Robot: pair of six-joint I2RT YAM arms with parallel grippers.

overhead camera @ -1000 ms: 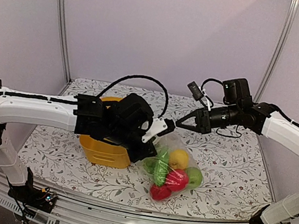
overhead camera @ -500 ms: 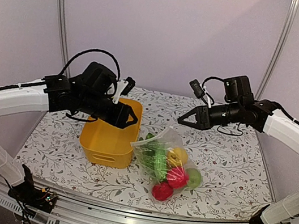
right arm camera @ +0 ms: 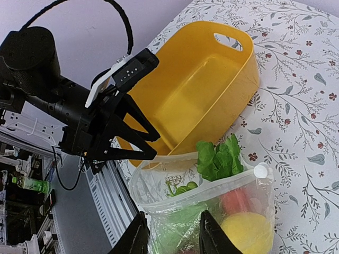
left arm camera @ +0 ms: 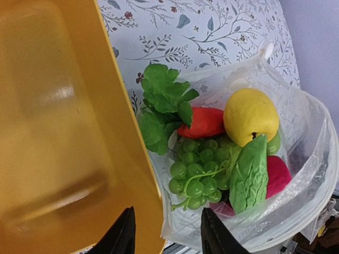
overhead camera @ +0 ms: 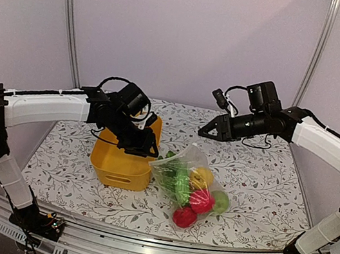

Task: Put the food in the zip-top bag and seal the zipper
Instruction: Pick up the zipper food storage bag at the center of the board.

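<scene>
The dotted zip-top bag [overhead camera: 185, 155] lies on the floral tablecloth [overhead camera: 264, 188] at centre frame in the top view. Its left side touches the yellow tub [overhead camera: 117, 167]. That view shows only a jumble of green, yellow and red inside.

The left wrist camera sorts it out:
- lettuce [left arm camera: 163, 106] poking out of the mouth against the tub wall
- an orange-red carrot [left arm camera: 204, 121]
- a yellow lemon [left arm camera: 250, 115]
- a cluster of green grapes [left arm camera: 195, 172]
- a ribbed green leaf [left arm camera: 249, 177]
- a red piece [left arm camera: 279, 174]

Both wrist cameras show the mouth gaping. The zipper [right arm camera: 212, 191] strip is unjoined, with its white slider [right arm camera: 260, 170] at the right end.

The left gripper [overhead camera: 146, 147] hangs over the tub's right rim, fingers apart, holding nothing. The right gripper [overhead camera: 204, 131] is in the air toward the upper right of the bag, its fingers likewise spread and empty.
</scene>
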